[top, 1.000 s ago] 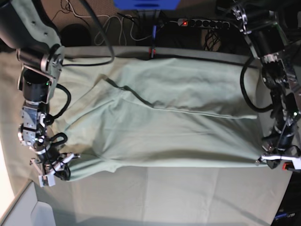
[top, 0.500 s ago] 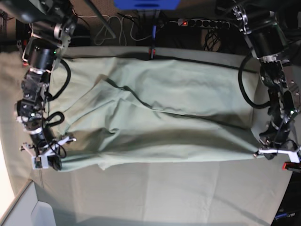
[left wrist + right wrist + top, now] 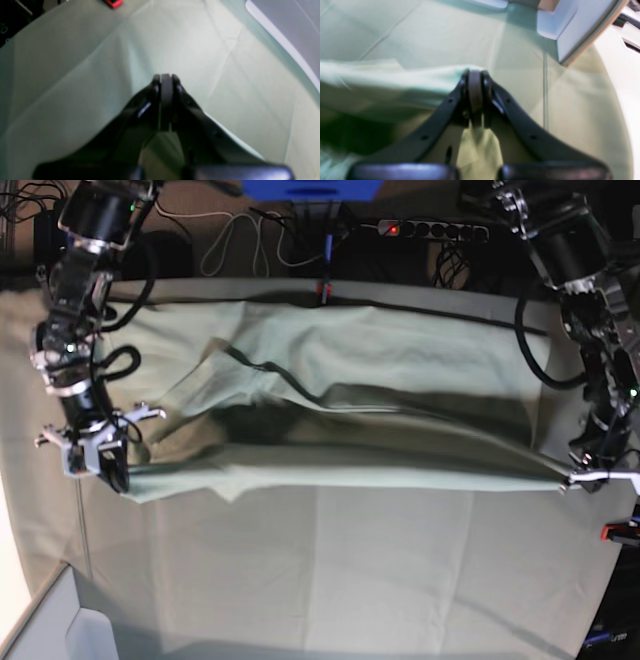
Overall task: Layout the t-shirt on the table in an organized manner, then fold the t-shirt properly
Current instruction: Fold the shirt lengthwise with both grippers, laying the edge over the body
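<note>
The pale mint-green t-shirt (image 3: 340, 395) lies spread across the table (image 3: 350, 580), its near edge pulled taut in a straight line between my two grippers. At the left of the base view, my right gripper (image 3: 100, 462) is shut on one end of that edge. The right wrist view shows its jaws (image 3: 475, 75) closed on fabric, with the t-shirt (image 3: 382, 75) trailing left. My left gripper (image 3: 582, 478), at the base view's right, is shut on the other end. Up close, the left gripper (image 3: 166, 80) pinches the t-shirt (image 3: 62, 105). A dark fold shadow runs under the lifted edge.
A red clamp (image 3: 617, 532) sits at the table's right edge, close to my left gripper, and shows as the red clamp (image 3: 113, 3) in the wrist view. Another clamp (image 3: 322, 288) and a power strip (image 3: 430, 228) lie at the back. A white board (image 3: 60, 620) stands front left.
Both grippers have moved toward the table's back, carrying the shirt's near edge with them. The edge is now tauter and straighter, and more bare table cloth shows in front.
</note>
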Robot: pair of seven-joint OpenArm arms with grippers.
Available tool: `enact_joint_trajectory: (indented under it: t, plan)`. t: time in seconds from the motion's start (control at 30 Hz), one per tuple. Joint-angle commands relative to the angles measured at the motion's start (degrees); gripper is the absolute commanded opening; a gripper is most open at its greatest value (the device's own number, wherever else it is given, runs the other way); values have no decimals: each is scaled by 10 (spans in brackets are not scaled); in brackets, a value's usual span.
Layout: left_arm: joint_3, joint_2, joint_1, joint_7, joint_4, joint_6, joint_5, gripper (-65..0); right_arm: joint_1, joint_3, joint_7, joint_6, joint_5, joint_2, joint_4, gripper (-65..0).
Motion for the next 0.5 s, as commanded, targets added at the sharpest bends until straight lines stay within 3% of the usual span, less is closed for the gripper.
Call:
enact_joint_trajectory:
  t: [0.0,0.17,0.33,0.47]
  plan:
    - [-2,-8,-6,-14,12,-1,-1,-650,-1,0,18,5,14,6,15,-650]
    - [-4,-6,17,-14,23,-1,-2,-650,-37,10,19,5,18,6,17,-650]
    - [-7,-4,40,-14,34,-1,-2,-650,-95,28,19,5,68,1,53,-650]
    - [-7,-3,48,-14,32,-1,-2,-650,-139,28,20,5,68,-25,75,-650]
